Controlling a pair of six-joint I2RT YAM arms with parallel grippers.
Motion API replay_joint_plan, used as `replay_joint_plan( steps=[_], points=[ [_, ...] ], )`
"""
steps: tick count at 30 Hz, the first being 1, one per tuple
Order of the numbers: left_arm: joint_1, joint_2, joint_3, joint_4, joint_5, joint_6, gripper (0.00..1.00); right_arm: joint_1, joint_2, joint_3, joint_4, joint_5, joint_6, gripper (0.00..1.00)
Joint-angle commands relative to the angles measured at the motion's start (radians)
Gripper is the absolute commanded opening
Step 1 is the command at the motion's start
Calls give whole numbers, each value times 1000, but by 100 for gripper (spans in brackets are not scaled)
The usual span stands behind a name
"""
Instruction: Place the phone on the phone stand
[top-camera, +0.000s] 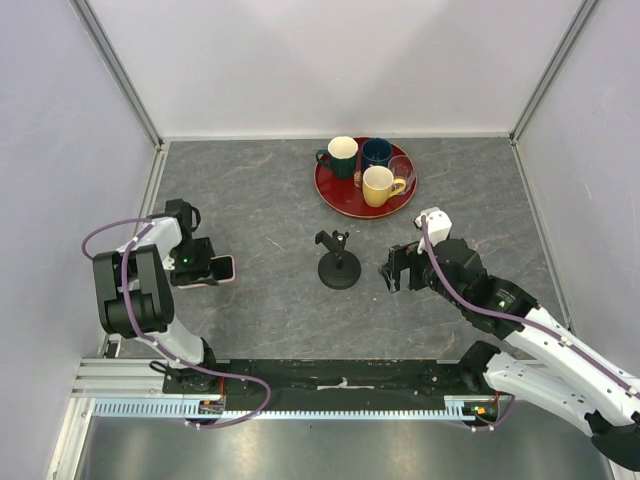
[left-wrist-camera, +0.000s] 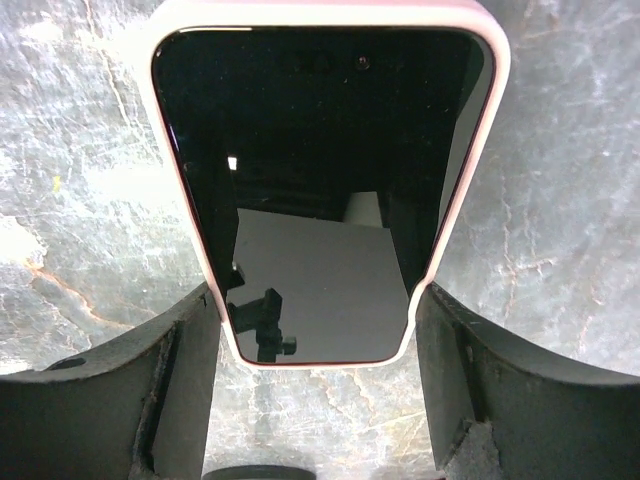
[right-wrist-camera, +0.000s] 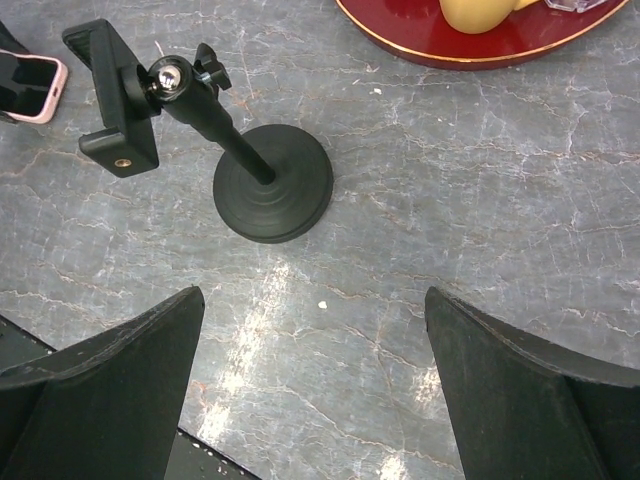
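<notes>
Phone (top-camera: 222, 268) (left-wrist-camera: 320, 180) (right-wrist-camera: 30, 85), a flat smartphone w/ black screen & pale pink case, sits at the left side of the grey marbled tabletop (top-camera: 260, 200). It is well apart from the phone stand (top-camera: 338, 268) (right-wrist-camera: 272, 195), a small black stand w/ round disc base, slanted stem & clamp-like cradle, which stands near table centre. L gripper (top-camera: 200, 268) (left-wrist-camera: 315, 300) pinches the phone: its 2 black fingers (left-wrist-camera: 180, 390) press both long edges at the near end, screen toward the wrist cam. Can't tell whether the phone rests on the tabletop or is raised off it. R gripper (top-camera: 392, 270) (right-wrist-camera: 312, 300) hovers just right of the phone stand, jaws spread wide, holding nothing. In its wrist view the disc base lies ahead, stem leaning toward the phone's side. Behind the stand, a round red tray (top-camera: 345, 195) carries 3 mugs, green (top-camera: 340, 155), dark blue (top-camera: 377, 152) & yellow (top-camera: 378, 185), plus 1 clear glass (top-camera: 402, 168).
</notes>
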Motion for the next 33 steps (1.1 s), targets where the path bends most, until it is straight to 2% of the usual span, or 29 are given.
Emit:
replay_joint_plan(
  steps=[1,4,5,8,11,12,15,18,19,23,27,33],
  points=[
    [-8,-127,5,45,-55,107,2,1,22,44,31,35,28,98],
    [-8,-251,-81,179,-19,159,2,0,45,52,43,45,35,98],
    [-7,-288,-106,305,-4,181,2,1,58,55,46,48,39,98],
    [-10,-377,-152,531,126,300,2,1,78,66,60,46,56,98],
    [-22,-371,-100,656,311,432,2,1,86,84,70,42,84,98],
    [-28,-360,-83,778,435,495,2,1,88,95,78,40,96,98],
    [-70,-360,-71,1031,635,540,2,1,82,110,112,17,137,98],
    [-157,-368,15,1047,714,677,2,1,69,109,187,-59,179,98],
    [-229,-375,35,1032,721,781,2,1,66,104,210,-79,191,98],
    [-391,-423,84,1004,723,1003,2,1,80,113,254,-107,217,98],
    [-438,-446,52,1104,849,977,2,3,123,176,200,-78,228,98],
    [-498,-510,32,1103,870,1014,2,1,203,305,239,-87,236,98]
  ],
)
